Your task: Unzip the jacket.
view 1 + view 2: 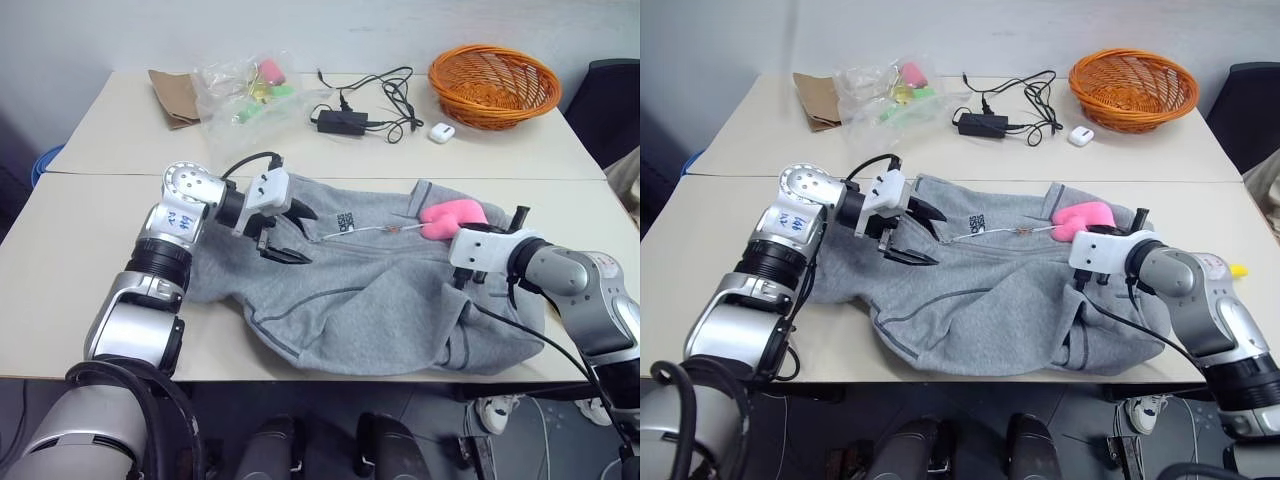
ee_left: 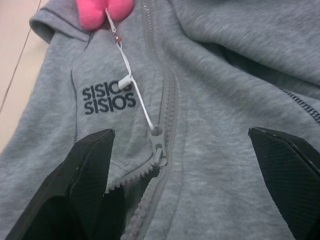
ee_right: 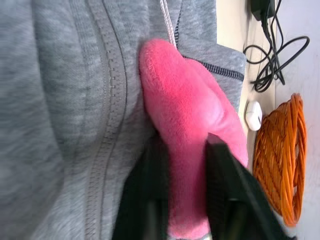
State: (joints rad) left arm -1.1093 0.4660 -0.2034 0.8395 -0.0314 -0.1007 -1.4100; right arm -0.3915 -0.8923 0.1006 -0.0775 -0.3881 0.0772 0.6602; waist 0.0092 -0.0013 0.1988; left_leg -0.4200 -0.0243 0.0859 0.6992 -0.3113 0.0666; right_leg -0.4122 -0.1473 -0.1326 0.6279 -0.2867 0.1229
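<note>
Left eye view showed the jacket [image 1: 380,300] lying at the bench's near edge, the right gripper [image 3: 185,165] with jaws pinched on the pink tag [image 1: 452,218], the left gripper [image 2: 180,165] with jaws wide over the zipper pull [image 2: 156,145], so pulling likely came next.

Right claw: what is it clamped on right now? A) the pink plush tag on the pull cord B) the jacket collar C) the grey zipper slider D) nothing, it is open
A: in the right wrist view the right claw has its two black fingers pinching the pink plush tag, which lies on the jacket.
</note>
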